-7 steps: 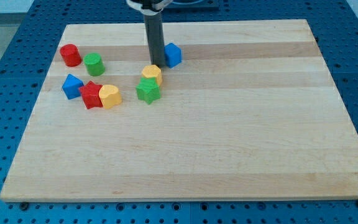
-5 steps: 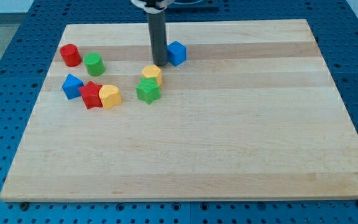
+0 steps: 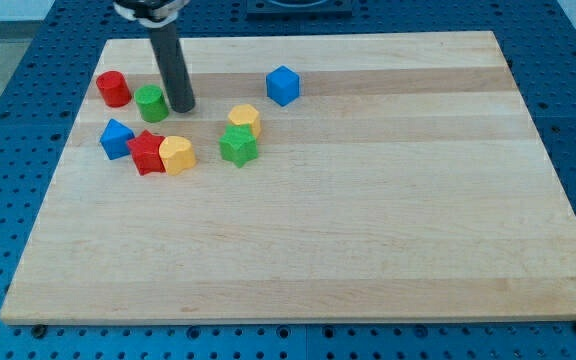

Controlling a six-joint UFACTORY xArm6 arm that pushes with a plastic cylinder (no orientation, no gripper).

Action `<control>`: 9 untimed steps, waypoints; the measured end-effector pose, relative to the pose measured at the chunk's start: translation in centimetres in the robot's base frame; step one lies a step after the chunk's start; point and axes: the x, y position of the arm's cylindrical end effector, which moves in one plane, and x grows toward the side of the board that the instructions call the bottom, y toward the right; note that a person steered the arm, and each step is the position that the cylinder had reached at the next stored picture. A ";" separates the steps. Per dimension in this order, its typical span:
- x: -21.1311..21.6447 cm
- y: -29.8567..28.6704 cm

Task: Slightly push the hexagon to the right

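The yellow hexagon [image 3: 245, 119] sits on the wooden board [image 3: 368, 220] left of centre, touching a green star [image 3: 238, 146] just below it. My tip [image 3: 182, 108] rests on the board to the hexagon's left, about a block and a half away. It stands right beside the right side of a green cylinder [image 3: 151, 103]. A blue cube [image 3: 282, 85] lies up and to the right of the hexagon.
A red cylinder [image 3: 113, 88] sits at the view's upper left. Below it, a blue block [image 3: 117, 137], a red star [image 3: 147, 152] and a yellow heart [image 3: 176, 154] cluster together.
My tip has moved left from beside the blue cube to beside the green cylinder. The blue cube ended slightly to the right. The other blocks have not moved.
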 end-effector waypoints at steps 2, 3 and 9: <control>2.1 1.9; 2.8 6.4; 7.4 8.0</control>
